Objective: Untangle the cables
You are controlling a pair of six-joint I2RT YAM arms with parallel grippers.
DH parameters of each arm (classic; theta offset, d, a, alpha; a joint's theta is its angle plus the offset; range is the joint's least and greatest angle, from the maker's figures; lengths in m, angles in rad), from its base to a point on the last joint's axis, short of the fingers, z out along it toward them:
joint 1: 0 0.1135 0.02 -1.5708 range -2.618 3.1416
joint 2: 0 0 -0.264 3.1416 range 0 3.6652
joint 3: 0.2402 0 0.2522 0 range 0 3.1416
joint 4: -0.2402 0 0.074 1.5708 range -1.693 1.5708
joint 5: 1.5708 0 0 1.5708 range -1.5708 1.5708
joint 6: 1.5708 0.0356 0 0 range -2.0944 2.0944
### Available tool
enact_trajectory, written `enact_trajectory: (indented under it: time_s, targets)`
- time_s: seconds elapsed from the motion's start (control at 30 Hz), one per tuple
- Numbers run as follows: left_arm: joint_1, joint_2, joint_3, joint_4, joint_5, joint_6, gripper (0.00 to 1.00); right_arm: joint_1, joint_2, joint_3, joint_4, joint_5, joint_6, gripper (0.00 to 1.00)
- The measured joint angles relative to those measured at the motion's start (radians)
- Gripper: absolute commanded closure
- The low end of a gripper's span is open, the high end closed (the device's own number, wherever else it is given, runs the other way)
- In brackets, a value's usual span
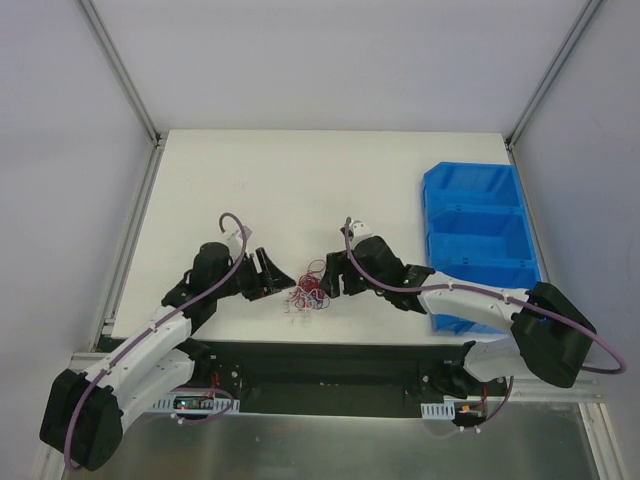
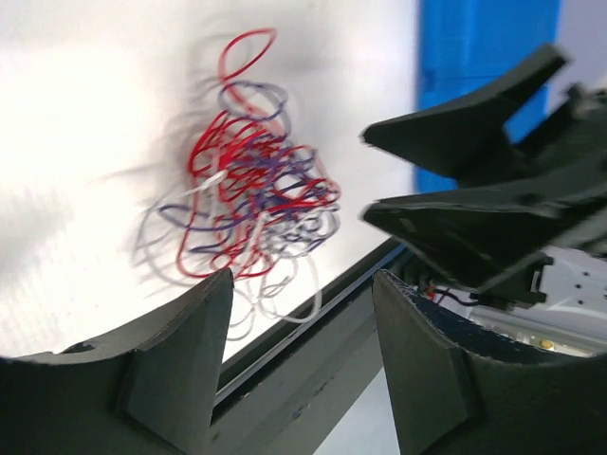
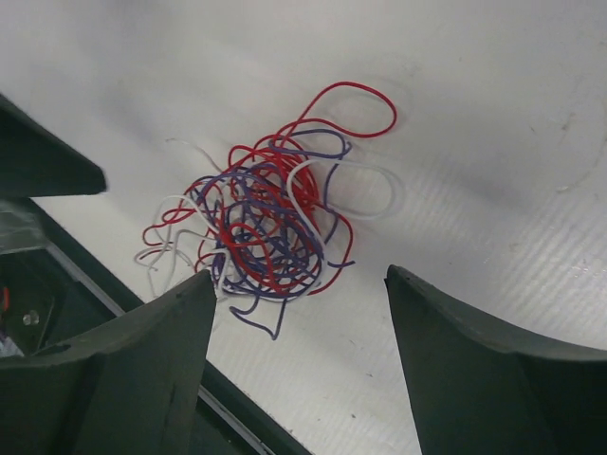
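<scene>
Loosely knotted, the cables [image 3: 266, 227] form one red, purple and white clump; left gripper [image 2: 302, 289] and right gripper [image 3: 302, 280] gape, empty

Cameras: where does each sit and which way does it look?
Top external: high behind both arms, looking down on the white table; left gripper, right gripper show.
Left wrist: on the left arm, looking between its fingers toward the right gripper.
Right wrist: on the right arm, looking down between its fingers.
Shared: all see the tangled thin red, purple and white cables.
</scene>
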Motion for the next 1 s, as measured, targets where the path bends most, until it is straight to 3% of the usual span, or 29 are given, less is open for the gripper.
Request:
enact_trajectory:
  time_s: [0.13,0.3,0.47,0.73,1.0]
  targets:
    - [0.0,0.073,-0.031,0.002,0.004,0.005,0.46,0.002,0.002,0.004,0.035,-0.046,0.006,0.37]
    - [0.0,0.157,-0.077,0.077,0.018,0.0,0.66,0.012,0.046,0.004,0.093,-0.107,0.017,0.55]
    - [-0.001,0.242,-0.088,0.156,0.034,-0.005,0.71,0.027,0.105,0.004,0.129,-0.151,0.037,0.49]
    - [-0.001,0.289,-0.082,0.218,0.05,-0.003,0.57,0.044,0.122,0.004,0.145,-0.162,0.048,0.46]
    - [-0.001,0.283,-0.074,0.237,0.058,-0.003,0.67,0.044,0.122,0.004,0.151,-0.161,0.051,0.46]
